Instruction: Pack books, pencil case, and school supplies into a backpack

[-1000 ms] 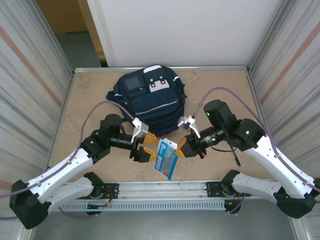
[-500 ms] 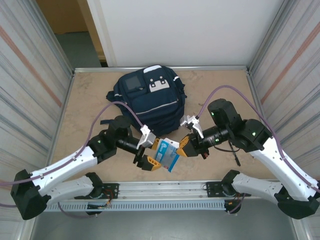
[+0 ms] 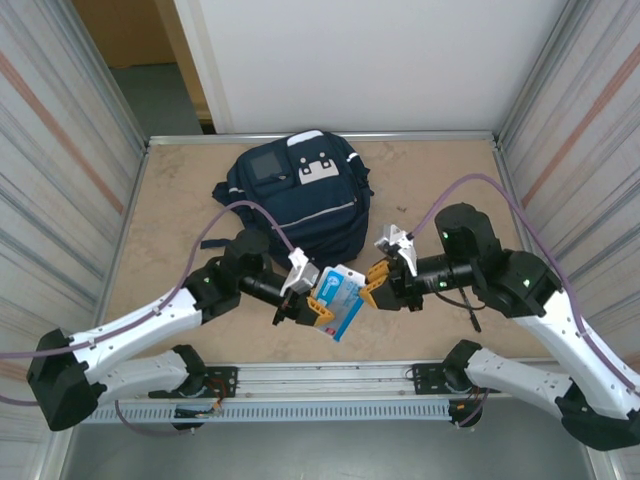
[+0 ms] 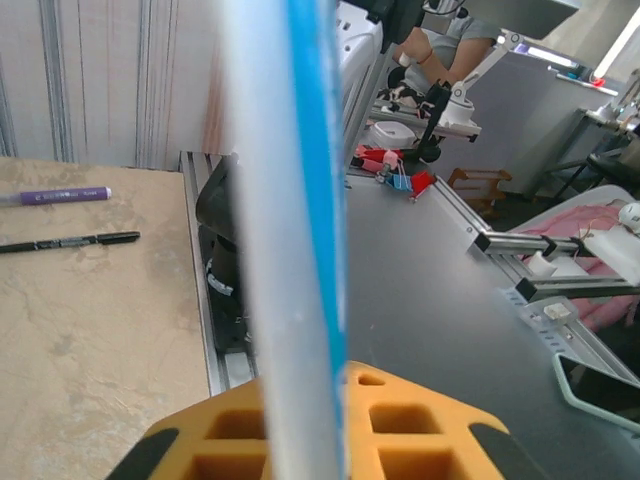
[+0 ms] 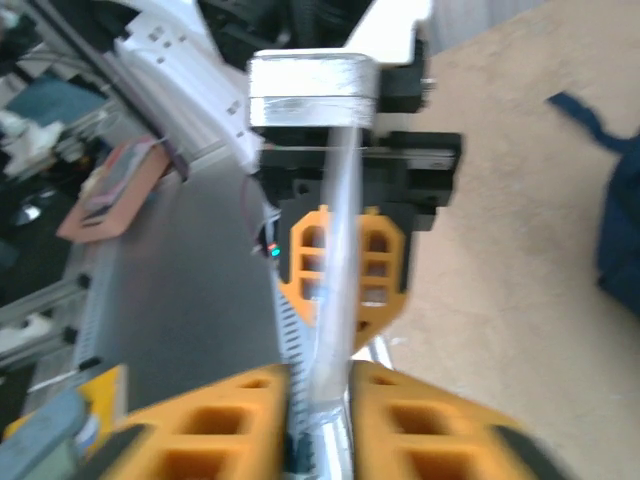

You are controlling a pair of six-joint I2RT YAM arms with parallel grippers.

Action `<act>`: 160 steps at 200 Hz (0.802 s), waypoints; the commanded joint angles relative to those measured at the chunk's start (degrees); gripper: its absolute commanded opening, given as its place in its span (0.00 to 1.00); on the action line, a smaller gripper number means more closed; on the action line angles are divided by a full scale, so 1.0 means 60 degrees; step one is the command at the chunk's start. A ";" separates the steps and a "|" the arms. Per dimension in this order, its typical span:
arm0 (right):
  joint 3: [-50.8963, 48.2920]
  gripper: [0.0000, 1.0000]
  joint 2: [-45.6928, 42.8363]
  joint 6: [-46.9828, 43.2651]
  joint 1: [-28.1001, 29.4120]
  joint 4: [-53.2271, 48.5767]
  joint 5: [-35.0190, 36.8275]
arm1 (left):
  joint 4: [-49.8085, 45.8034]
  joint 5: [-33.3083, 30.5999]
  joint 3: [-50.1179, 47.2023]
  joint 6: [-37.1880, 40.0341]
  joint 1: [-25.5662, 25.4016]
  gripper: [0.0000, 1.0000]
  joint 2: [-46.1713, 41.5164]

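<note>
Light-blue oblong point(image 3: 342, 299), clamped in left tool point(image 3: 318, 301), right tool point(image 3: 372, 284) at opposite edge

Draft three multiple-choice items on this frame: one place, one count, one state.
1. Where is the backpack?
A) far side of the table, beyond the left end effector and right end effector
B) near edge, by the arm bases
C) on the floor
2. Pens on the table in the left wrist view?
A) none
B) two
C) four
3. The light-blue packet is:
A) flat on the table
B) inside the backpack
C) gripped by the left end effector
Key: 1 A, it sits beyond both. 2 B, a purple marker and a black pen. 3 C, orange fingers clamp its edge.
</note>
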 commanded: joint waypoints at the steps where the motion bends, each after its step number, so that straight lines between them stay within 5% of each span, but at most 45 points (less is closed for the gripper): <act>1: -0.0504 0.45 -0.0595 0.0466 -0.0101 0.1062 0.1422 | 0.0455 -0.0245 0.0109 -0.0072 0.0105 0.04 -0.0599; 18: -0.1248 0.57 -0.1190 0.0817 -0.0116 0.2076 0.1479 | 0.1190 -0.1013 -0.0135 -0.0743 0.0234 0.00 -0.0971; 66: -0.3926 0.61 -0.2181 0.2863 0.0121 0.6573 0.1202 | 0.1643 -0.1600 0.0062 -0.1909 0.0313 0.00 -0.0843; 134: -0.4251 0.65 -0.1912 0.2872 0.0743 0.7900 0.2333 | 0.3275 -0.1332 0.0095 -0.3703 0.0117 0.00 0.0332; 160: -0.3824 0.55 -0.1738 0.2928 0.0740 0.7358 0.2005 | 0.3558 -0.1561 -0.0029 -0.3906 0.0110 0.00 0.0258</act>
